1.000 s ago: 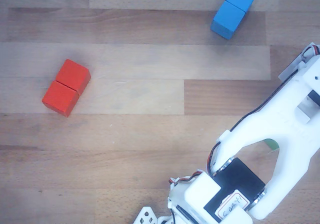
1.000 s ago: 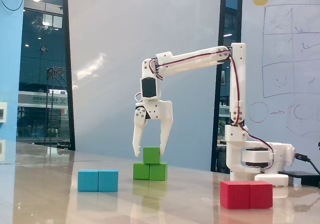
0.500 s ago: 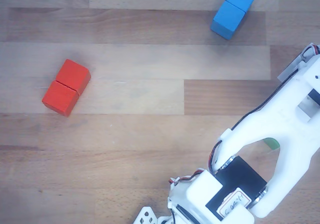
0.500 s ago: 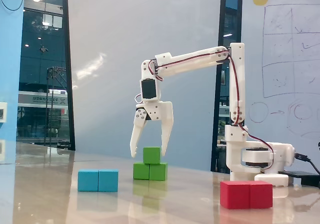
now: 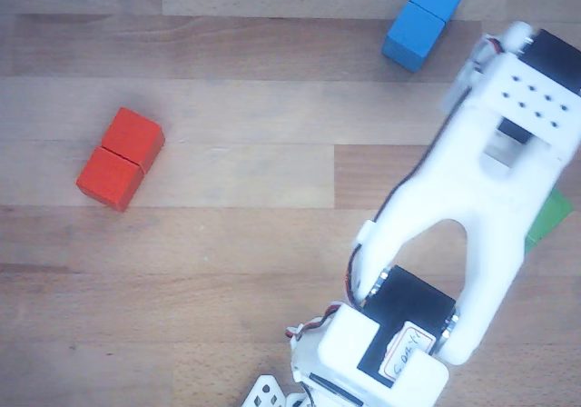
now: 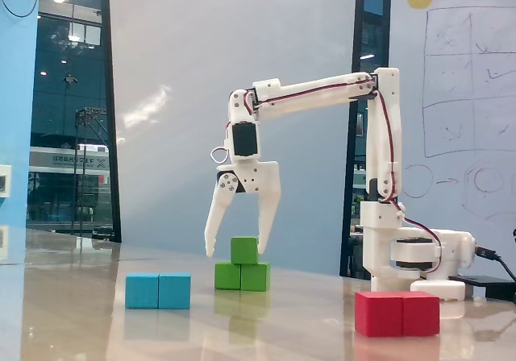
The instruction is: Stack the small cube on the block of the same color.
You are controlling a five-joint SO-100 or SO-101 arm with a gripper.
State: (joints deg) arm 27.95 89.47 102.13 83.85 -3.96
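One small cube [image 6: 244, 250] atop one block [image 6: 242, 276]; fingers [image 6: 211, 232] spread above.

In the fixed view your gripper [image 6: 234, 252] hangs with its fingers spread wide, straddling the small cube [image 6: 244, 250], fingertips level with the cube's top half. That cube sits on the block [image 6: 242, 276] directly below the gripper. You have one long block [image 6: 158, 291] down to the gripper's left, nearer the camera, and another long block [image 6: 397, 313] well to its lower right, nearer still. The arm's base [image 6: 415, 256] stands far right of the gripper.
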